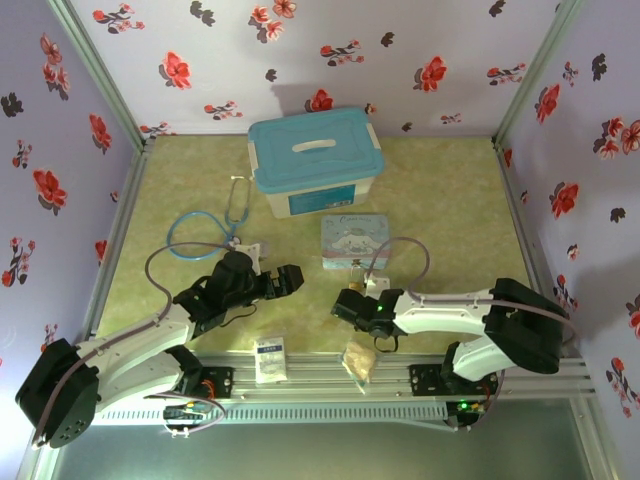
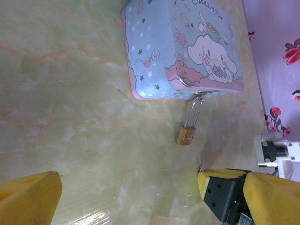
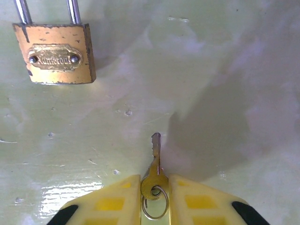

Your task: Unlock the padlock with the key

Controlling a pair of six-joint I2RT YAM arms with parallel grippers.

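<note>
Yellow right pincer [image 3: 154,182] pinches slim key [image 3: 156,161]

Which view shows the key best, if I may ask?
Right wrist: the key is large and sharp, pinched between the yellow fingers. Left wrist shows at most its tip; from the top it's too small.

Scuffed brass padlock [image 3: 55,56], dull metal key [image 3: 155,164], glossy marbled tabletop [image 3: 220,70]

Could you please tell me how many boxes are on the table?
2: a large blue plastic box at the far middle, and a smaller cartoon tin just in front of it. I see no others, though something small could sit behind the big one.
</note>
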